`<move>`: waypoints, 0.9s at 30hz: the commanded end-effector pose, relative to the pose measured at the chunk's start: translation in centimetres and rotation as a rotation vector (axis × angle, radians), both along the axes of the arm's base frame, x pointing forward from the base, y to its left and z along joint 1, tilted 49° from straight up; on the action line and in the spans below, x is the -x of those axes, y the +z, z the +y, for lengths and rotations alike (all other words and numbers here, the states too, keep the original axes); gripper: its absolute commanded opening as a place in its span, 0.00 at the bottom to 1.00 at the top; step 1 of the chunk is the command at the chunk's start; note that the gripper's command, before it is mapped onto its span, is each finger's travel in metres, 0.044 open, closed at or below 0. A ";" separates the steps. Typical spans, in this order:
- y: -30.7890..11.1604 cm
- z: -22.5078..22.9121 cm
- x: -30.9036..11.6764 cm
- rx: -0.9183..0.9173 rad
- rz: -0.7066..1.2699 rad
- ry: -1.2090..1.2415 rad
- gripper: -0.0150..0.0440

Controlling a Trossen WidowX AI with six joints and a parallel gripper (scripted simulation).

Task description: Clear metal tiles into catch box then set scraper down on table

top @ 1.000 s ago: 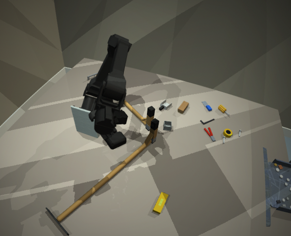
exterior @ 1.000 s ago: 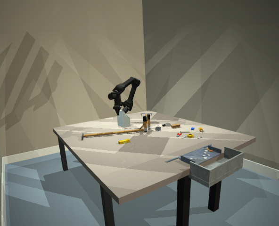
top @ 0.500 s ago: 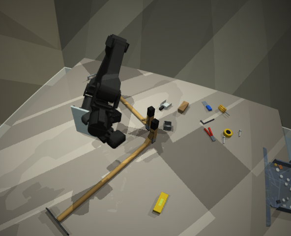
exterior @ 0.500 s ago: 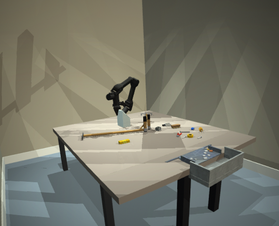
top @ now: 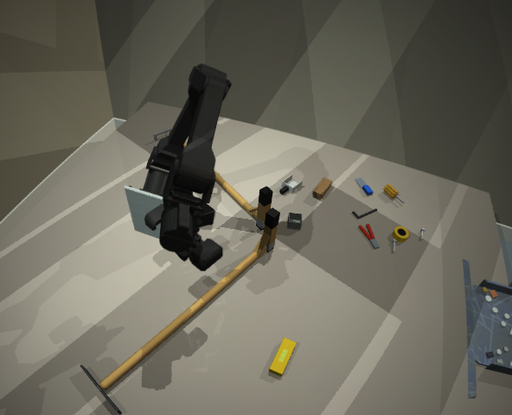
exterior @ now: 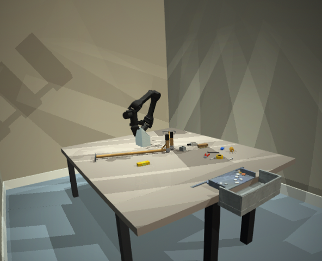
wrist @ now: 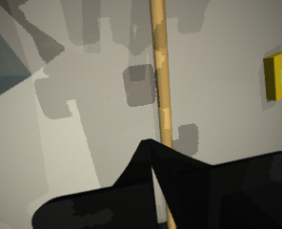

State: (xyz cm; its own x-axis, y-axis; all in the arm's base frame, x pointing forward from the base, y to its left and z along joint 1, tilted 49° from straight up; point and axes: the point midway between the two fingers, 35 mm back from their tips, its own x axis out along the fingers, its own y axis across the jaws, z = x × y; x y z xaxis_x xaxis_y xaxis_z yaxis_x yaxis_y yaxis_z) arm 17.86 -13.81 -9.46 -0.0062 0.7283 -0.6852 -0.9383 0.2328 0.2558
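The long scraper (top: 180, 316) (exterior: 130, 153) (wrist: 162, 72) lies on the table, its thin dark blade at the near left and its upright black-topped grip near the middle. My gripper (top: 182, 257) (exterior: 135, 135) (wrist: 146, 144) is shut and empty. It is above the table on the robot's side of the scraper's shaft, which passes just right of the fingertips in the wrist view. Small tiles (top: 507, 316) (exterior: 236, 182), mostly pale discs and squares, lie scattered on the blue-grey bench plate (top: 483, 330) (exterior: 228, 177). The grey catch box (exterior: 231, 198) adjoins its far edge.
A second long-handled tool (top: 233, 189) has its upright grip beside the scraper's. A pale panel (top: 142, 212) (exterior: 142, 138) (wrist: 5, 67) stands by the arm's base. A yellow block (top: 283, 355) (exterior: 143, 163) (wrist: 277, 76) lies nearby. Small tools and a wooden block (top: 323, 188) (exterior: 202, 145) lie beyond the grips.
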 end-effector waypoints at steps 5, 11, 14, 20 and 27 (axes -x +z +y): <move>-1.8 1.6 -0.3 -0.005 0.004 -0.007 0.25; -2.9 2.8 -0.4 -0.005 0.003 -0.007 0.25; -3.4 3.3 -0.4 -0.005 0.003 -0.008 0.25; -4.5 4.5 -0.4 -0.006 0.002 -0.008 0.25; -5.7 6.0 -0.3 -0.008 0.002 -0.007 0.25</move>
State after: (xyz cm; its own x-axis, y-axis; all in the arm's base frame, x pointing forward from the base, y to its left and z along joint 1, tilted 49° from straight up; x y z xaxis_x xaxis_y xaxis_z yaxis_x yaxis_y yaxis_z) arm 18.33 -8.69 -14.52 -0.0035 0.7282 -0.6853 -0.9388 0.2336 0.2530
